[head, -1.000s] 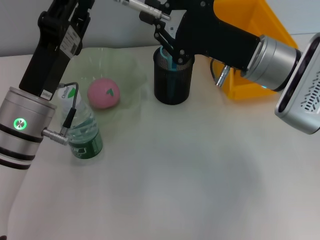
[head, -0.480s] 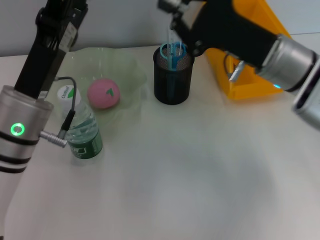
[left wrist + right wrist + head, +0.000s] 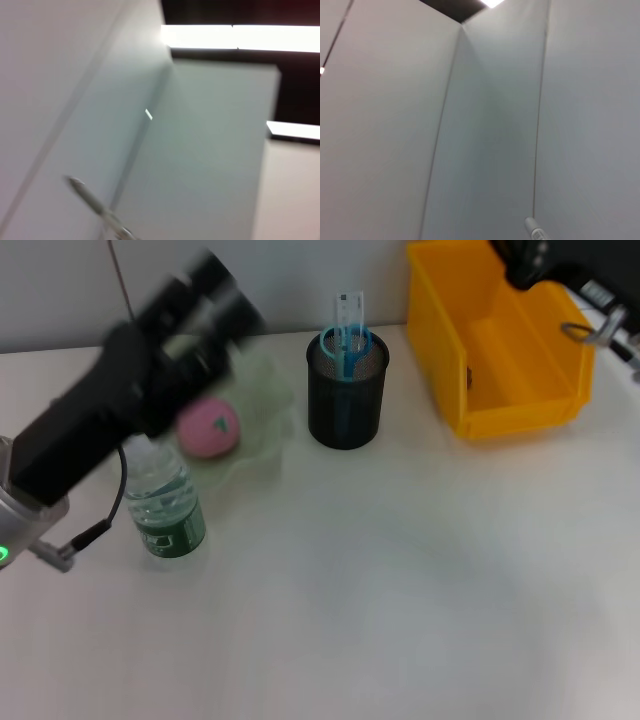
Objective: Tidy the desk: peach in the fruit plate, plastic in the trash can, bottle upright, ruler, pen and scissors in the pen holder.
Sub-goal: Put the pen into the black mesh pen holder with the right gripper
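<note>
Head view: left arm (image 3: 120,420) lay blurred across the left side of the bench (image 3: 400,590), over the near edge of the fruit plate (image 3: 262,390). Its jaws weren't discernible, so can't tell spread or pressed together. Right arm (image 3: 560,270) sat in the top right corner, above the trash can (image 3: 500,340); its jaws were out of frame. The right jaws held a pen; the left jaws were empty.

Peach (image 3: 208,428) sat in the fruit plate, partly covered by the left arm. Bottle (image 3: 163,500) stood upright on the bench just in front of the plate, its cap hidden behind the arm. Pen holder (image 3: 346,390) stood between plate and trash can, apart from both. Scissors (image 3: 346,345) were in the holder, blue handles up at the rim. Ruler (image 3: 349,312) stood in the same holder, sticking up above the rim. Trash can was on the right rear of the bench; the visible part of its interior showed only yellow plastic.

Left wrist view: only wall, ceiling lights and a thin blurred rod (image 3: 97,210). No jaws.

Right wrist view: wall panels and the small light-coloured tip (image 3: 535,231) of the pen. No jaws, no other task items.
</note>
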Controlling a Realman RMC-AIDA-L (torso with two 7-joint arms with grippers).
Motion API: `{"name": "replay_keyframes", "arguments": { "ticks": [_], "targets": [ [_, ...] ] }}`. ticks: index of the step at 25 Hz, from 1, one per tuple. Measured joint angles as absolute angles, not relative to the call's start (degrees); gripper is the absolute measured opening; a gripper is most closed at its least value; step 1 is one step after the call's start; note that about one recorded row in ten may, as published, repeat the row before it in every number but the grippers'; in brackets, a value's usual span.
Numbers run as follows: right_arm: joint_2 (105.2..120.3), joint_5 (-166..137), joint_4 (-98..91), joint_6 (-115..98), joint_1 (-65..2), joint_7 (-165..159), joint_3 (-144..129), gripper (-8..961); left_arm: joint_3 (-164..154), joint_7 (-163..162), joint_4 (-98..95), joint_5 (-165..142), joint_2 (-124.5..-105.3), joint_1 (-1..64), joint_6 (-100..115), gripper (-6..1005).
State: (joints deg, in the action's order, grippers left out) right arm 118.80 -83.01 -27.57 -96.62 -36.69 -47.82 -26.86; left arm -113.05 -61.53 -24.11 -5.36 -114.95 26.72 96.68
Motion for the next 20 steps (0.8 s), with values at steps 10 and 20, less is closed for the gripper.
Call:
{"name": "replay_keyframes", "arguments": {
  "ticks": [10, 20],
  "targets": [
    [114.73, -103.21, -60.59, -89.73, -38.65, -108.33, -38.31, 138, -89.89, -63.73, -29.43, -51.89, -109.97, 26.81, 96.17, 813],
    [109.58, -125.87, -69.4, -96.71, -52.12, -134.59, -40.39, 138, -74.24, -68.92, -41.54, -78.92, -112.44, 23.61, 96.1, 813]
  ]
}}
